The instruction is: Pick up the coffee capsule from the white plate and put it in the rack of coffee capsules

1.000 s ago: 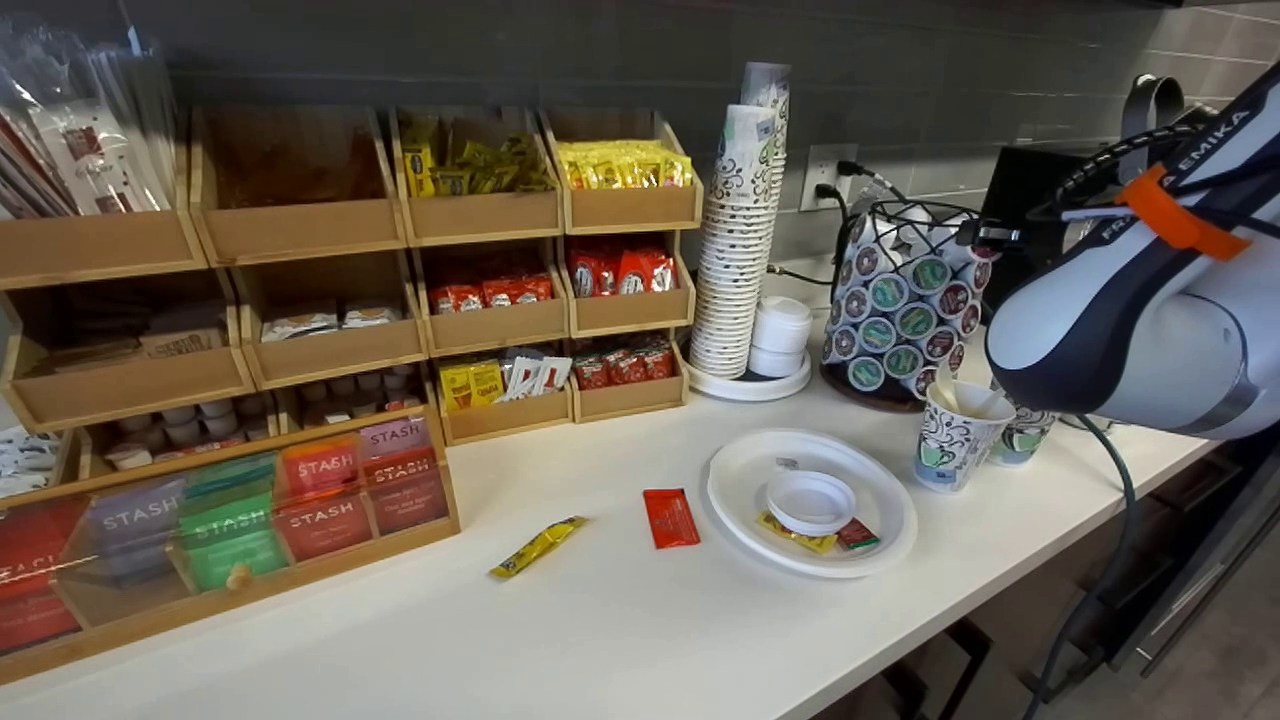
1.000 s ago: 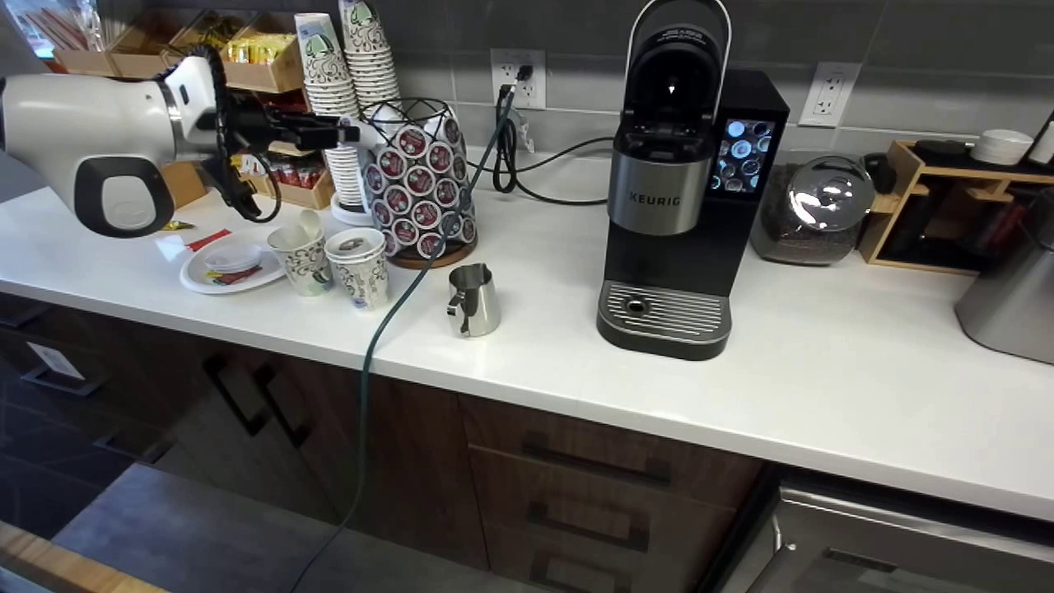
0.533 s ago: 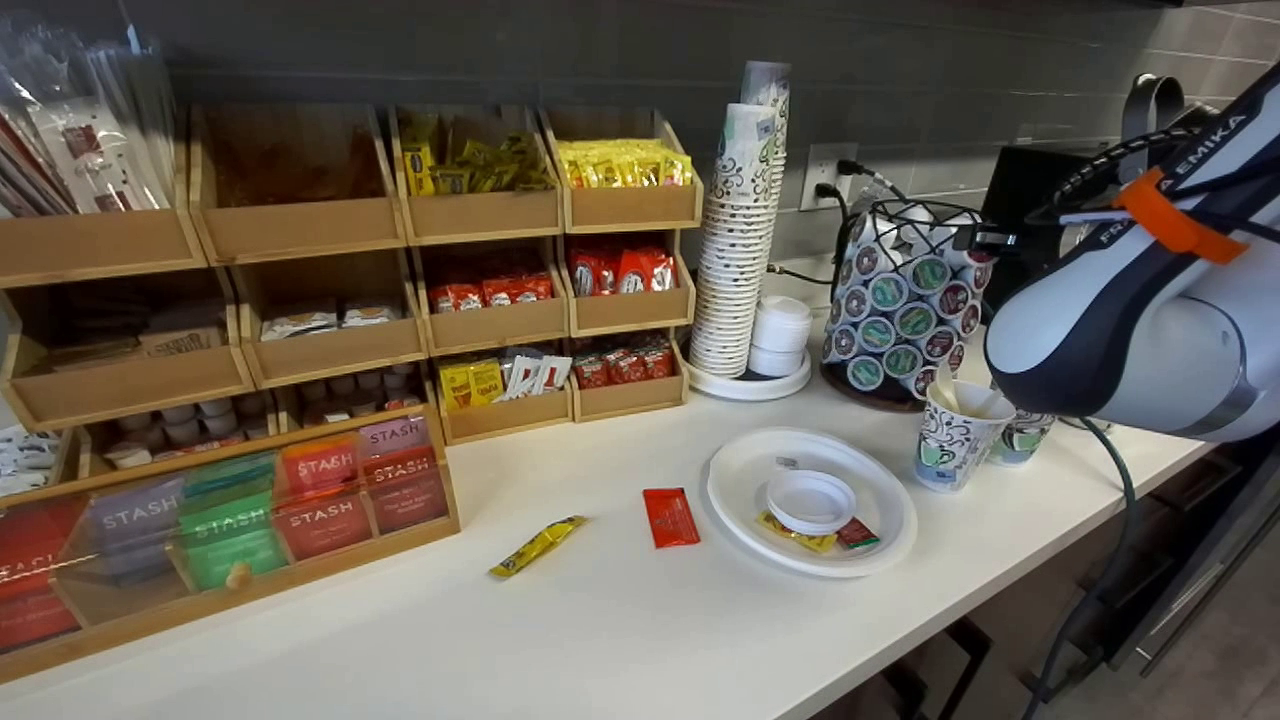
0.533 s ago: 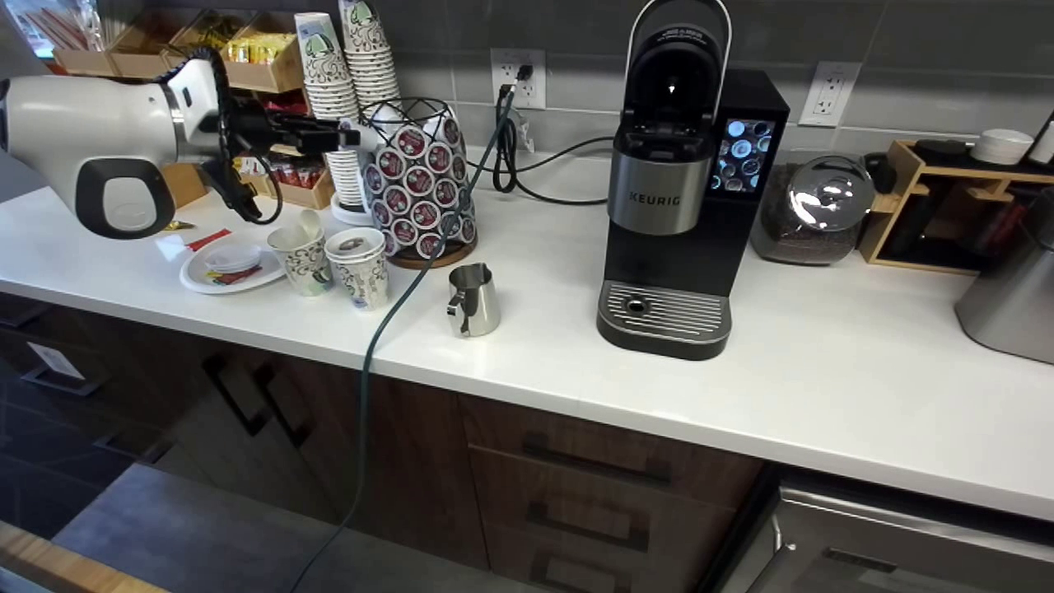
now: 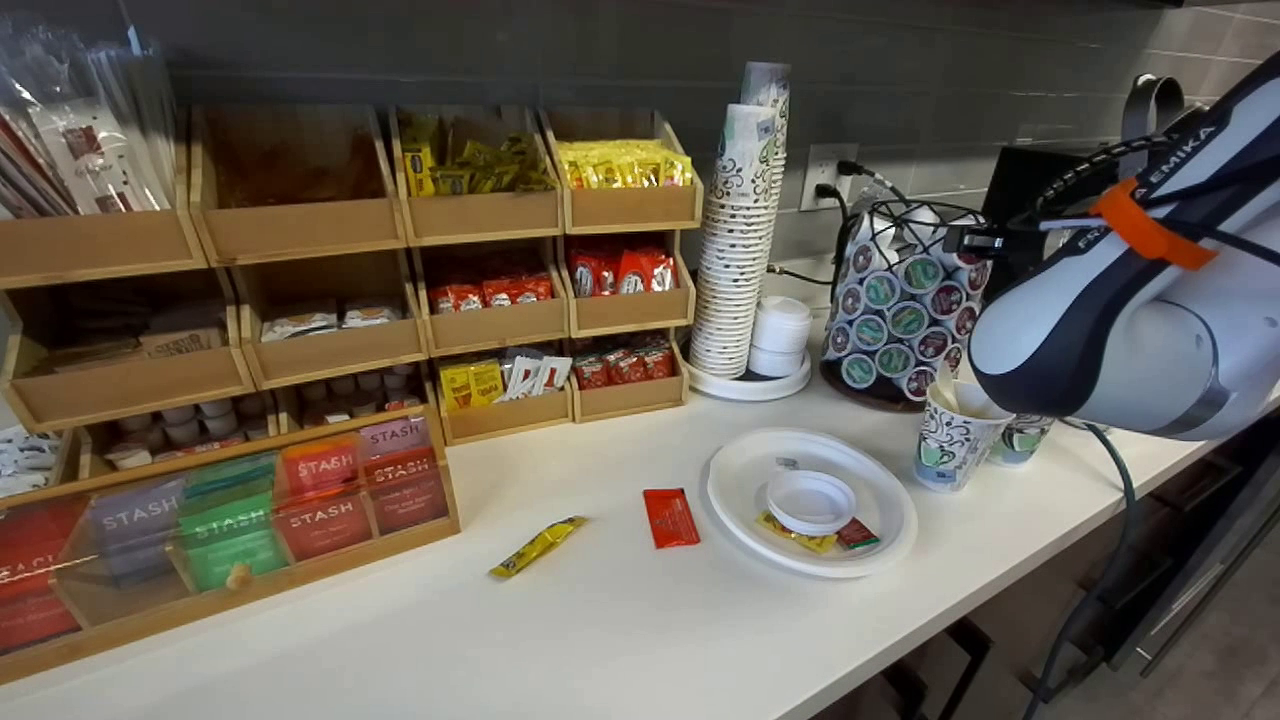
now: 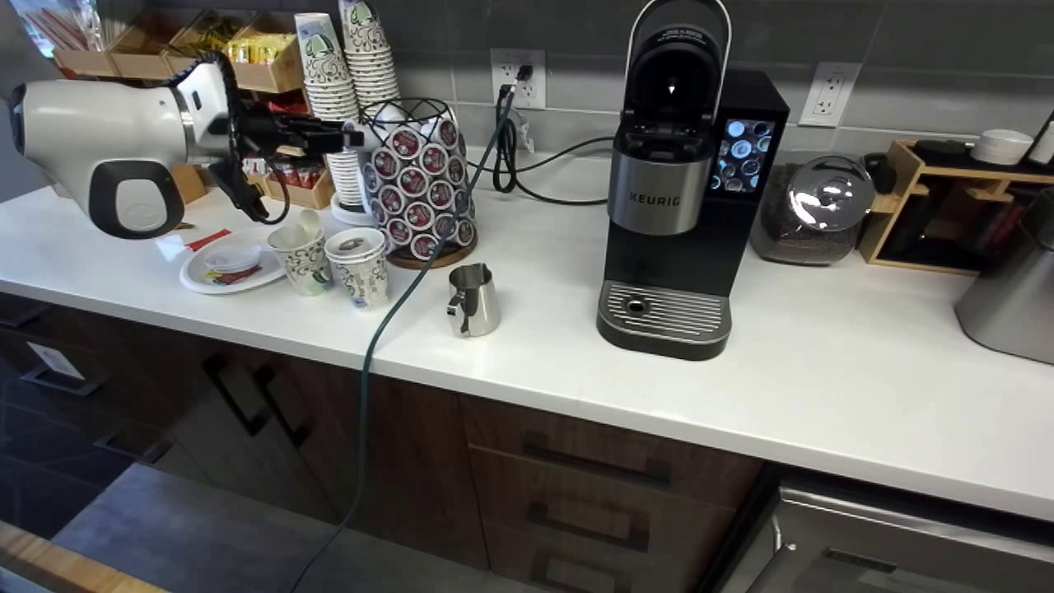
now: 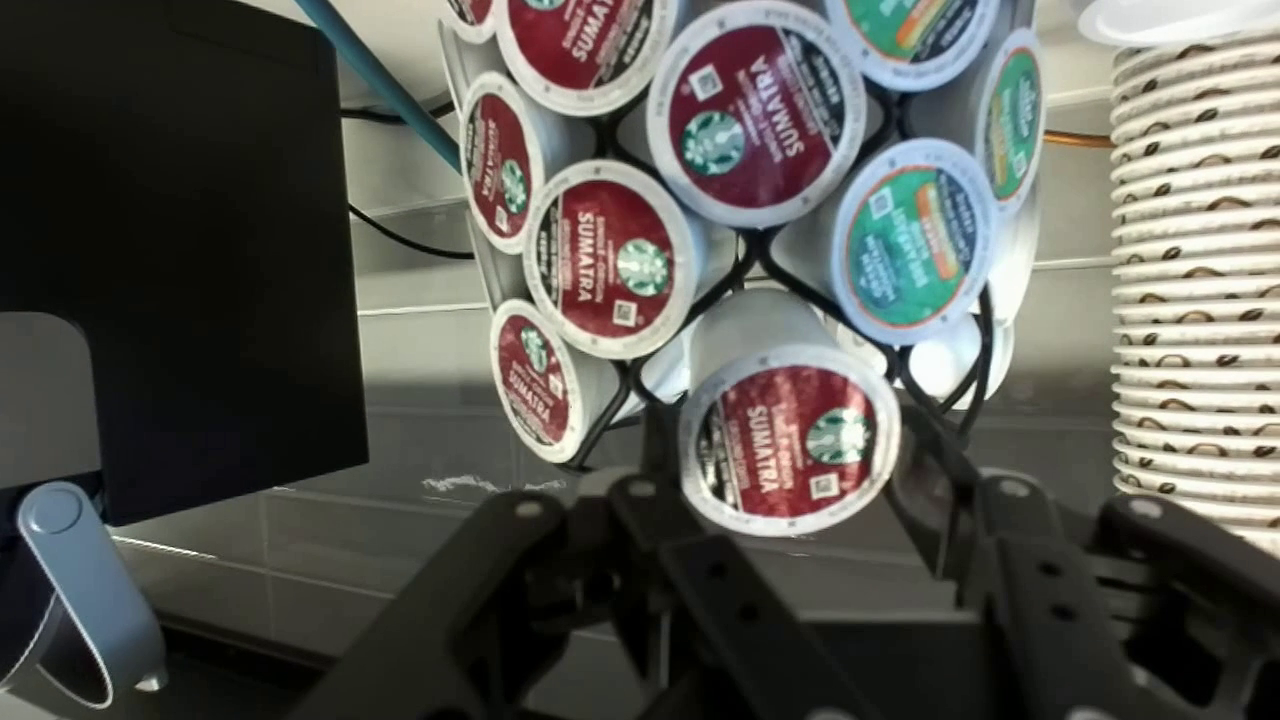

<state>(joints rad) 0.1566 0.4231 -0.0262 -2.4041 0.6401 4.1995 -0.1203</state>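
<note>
The coffee capsule point(image 7: 792, 448), whitish with a dark red lid, is between my black fingertips in the wrist view. My gripper point(image 7: 788, 425) has a finger at each side of its rim and looks shut on it. Its body points into the rack of coffee capsules point(image 7: 727, 282), at the rack's upper part. In both exterior views the gripper point(image 5: 982, 240) point(image 6: 354, 137) is at the wire top of the rack point(image 5: 878, 400) point(image 6: 454, 254); the held capsule is hard to make out there. The white plate point(image 5: 738, 482) point(image 6: 194, 278) holds a small white dish and packets.
A tall stack of paper cups point(image 5: 738, 260) stands beside the rack. Paper cups point(image 5: 958, 445) point(image 6: 360, 268) stand in front of it. A steel pitcher point(image 6: 475, 301) and a coffee machine point(image 6: 659, 193) are farther along. A green cable point(image 6: 387, 317) hangs across the rack.
Over the last half second my arm and gripper have moved a little along the rack. The rack has turned slightly, its pods shifting left in both exterior views. The plate has not moved.
</note>
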